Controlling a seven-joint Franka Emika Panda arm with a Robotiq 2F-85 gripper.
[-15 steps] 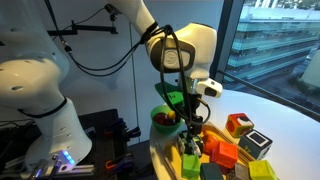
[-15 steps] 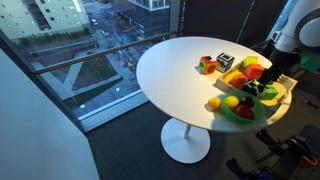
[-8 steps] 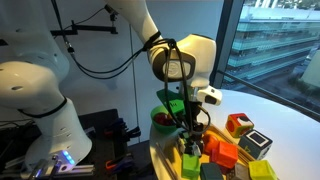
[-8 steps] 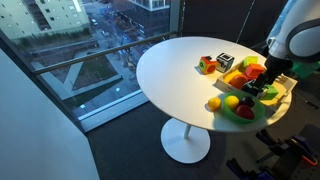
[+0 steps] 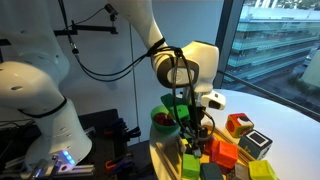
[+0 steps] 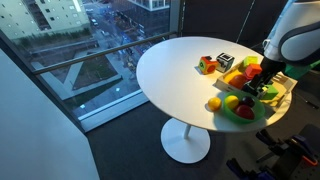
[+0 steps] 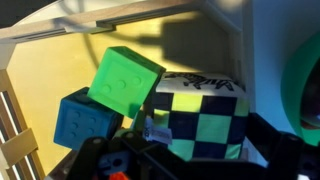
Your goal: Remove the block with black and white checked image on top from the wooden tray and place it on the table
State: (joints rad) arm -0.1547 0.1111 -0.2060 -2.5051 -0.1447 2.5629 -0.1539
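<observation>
the block (image 7: pixel 205 125) fills the middle of the wrist view. it is a small cube. the side that faces the camera has big squares of black and yellow-green, like a game board. its top face has black and white marks, but it is seen at a slant and they look smeared.

the block sits in the wooden tray (image 7: pixel 60 60), which is pale and light. a green block (image 7: pixel 125 82) with round bumps leans just beside it, tilted on one corner. a blue block (image 7: pixel 85 122) sits under the green block, and also near the checked one.

the gripper (image 5: pixel 193 130) hangs low over the tray, right among the blocks. in the wrist view its dark parts show at the bottom, on both sides of the block. it is spread, but i cannot tell if it is pinching the block.

in an exterior view the white round worktop (image 6: pixel 170 70) carries the tray. a green bowl (image 5: pixel 160 122) stands near the tray. a red block (image 5: pixel 238 125) and a dark grey block (image 5: pixel 255 143) stand on the worktop outside the tray.
</observation>
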